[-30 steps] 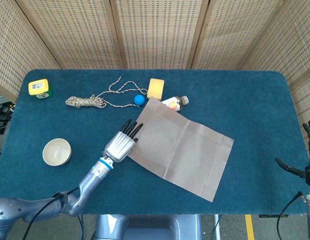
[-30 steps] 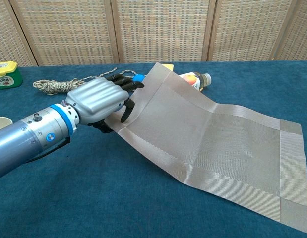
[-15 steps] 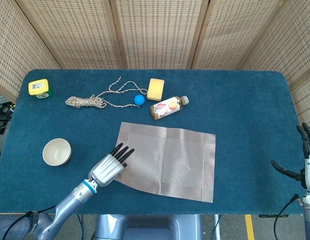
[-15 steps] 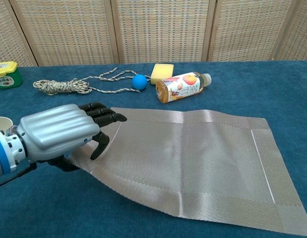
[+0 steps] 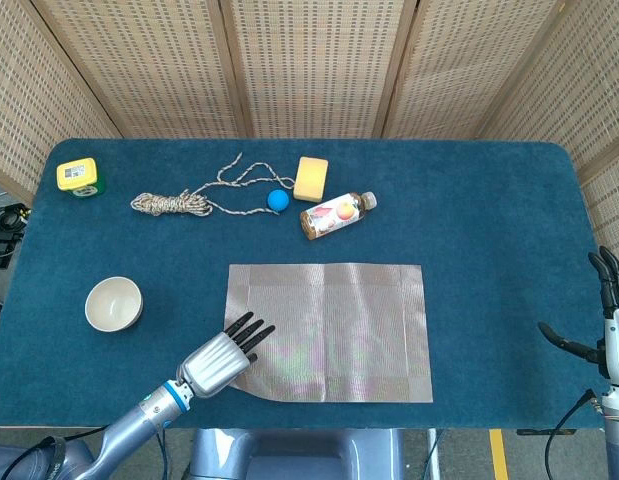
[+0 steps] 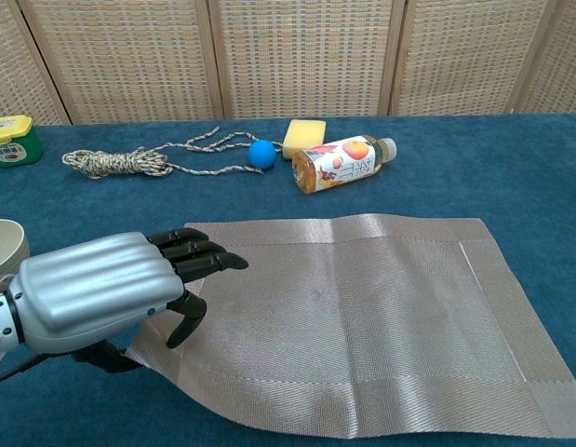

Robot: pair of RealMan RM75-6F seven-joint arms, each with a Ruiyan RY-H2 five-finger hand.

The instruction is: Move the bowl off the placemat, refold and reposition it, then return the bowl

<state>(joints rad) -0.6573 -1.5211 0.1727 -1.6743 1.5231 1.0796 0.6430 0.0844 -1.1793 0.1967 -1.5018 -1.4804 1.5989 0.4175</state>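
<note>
Woven cane screens close off the far side, and a dark blue cloth covers the table point(image 5: 509, 230) I am working at. My left hand point(image 5: 223, 357) sits at the near left corner of the placemat point(image 5: 334, 325); its dark fingers point(image 6: 199, 261) lie stretched over the top of the mat while the thumb hooks under the edge, so I read it as pinching that corner, which is lifted a little off the cloth. Apart from that corner the grey woven placemat lies spread open and nearly flat in the near middle of the table, its long sides running left to right. Left of the hand, well clear of the mat, the cream bowl point(image 5: 114, 304) stands upright on the cloth. Further off, beyond the mat's far edge, a small drink bottle point(image 5: 335, 213) lies on its side, with a yellow sponge point(image 5: 311, 178) just behind it and a blue ball point(image 5: 278, 200) to its left. A coil of rope point(image 5: 172, 203) trails toward the ball, and a green tub with a yellow lid sits at the far left corner. My right hand point(image 5: 611, 330) is at the near right edge of the head view, off the table, fingers apart and holding nothing
</note>
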